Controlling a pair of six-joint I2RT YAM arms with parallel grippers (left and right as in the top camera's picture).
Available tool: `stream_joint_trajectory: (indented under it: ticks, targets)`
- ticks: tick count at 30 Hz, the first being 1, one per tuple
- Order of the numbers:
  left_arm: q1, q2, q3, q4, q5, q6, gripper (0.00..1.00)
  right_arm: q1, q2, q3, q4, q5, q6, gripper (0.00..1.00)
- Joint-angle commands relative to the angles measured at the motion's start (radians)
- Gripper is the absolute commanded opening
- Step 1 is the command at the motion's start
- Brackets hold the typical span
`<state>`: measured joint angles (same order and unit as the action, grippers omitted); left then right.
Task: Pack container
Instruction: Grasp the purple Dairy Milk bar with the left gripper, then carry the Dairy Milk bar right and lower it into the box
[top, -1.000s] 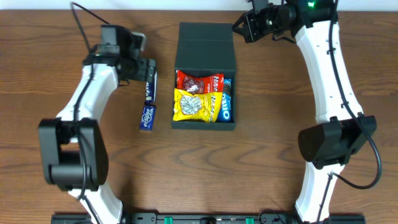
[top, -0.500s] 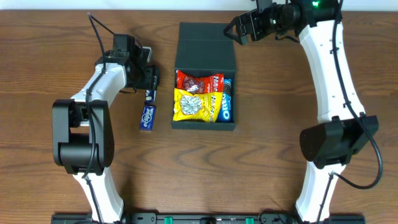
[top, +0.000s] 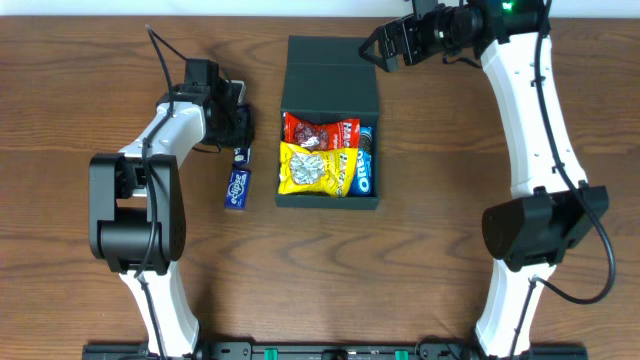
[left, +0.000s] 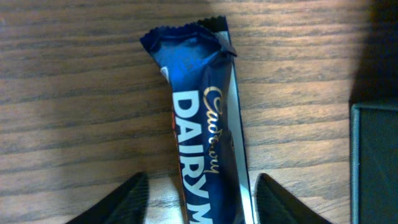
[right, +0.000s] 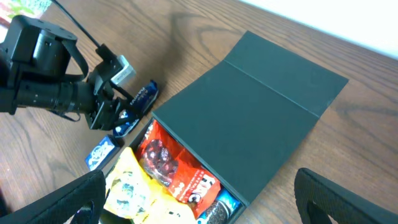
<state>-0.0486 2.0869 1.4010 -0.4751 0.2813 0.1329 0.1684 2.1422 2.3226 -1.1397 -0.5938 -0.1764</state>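
Note:
The container (top: 329, 120) is a dark teal box with its flap lid (top: 330, 75) lying open at the back. Inside lie a red packet (top: 321, 130), a yellow packet (top: 315, 170) and a blue biscuit pack (top: 364, 165). My left gripper (top: 238, 133) is low over a blue Dairy Milk bar (left: 205, 124) on the table left of the box. Its jaws (left: 202, 182) are open astride the bar with a little wood showing on each side. My right gripper (top: 381, 47) hangs wide open above the lid's far right corner, holding nothing (right: 200, 177).
A second small blue packet (top: 237, 187) lies on the wood just in front of the Dairy Milk bar. The container's left wall (left: 373, 162) stands close to the right of my left gripper. Brown table surrounds the box.
My left gripper's jaws have narrowed around the Dairy Milk bar, and that arm has shifted slightly. My right gripper has stayed open and edged left.

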Motion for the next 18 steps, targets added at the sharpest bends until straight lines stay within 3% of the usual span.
stream_joint_trajectory:
  ticks: [1,5,18]
  targets:
    - [0.002,0.019,0.008,-0.009,0.000,-0.002,0.45,-0.012,-0.007,0.009,0.000,-0.016,-0.004,0.96]
    - [0.002,0.019,0.008,-0.011,0.000,-0.002,0.30,-0.012,-0.006,0.009,0.000,-0.016,-0.004,0.96]
    - [0.002,-0.017,0.093,-0.086,0.000,-0.011,0.11,-0.107,-0.011,0.009,-0.002,-0.016,0.035,0.99]
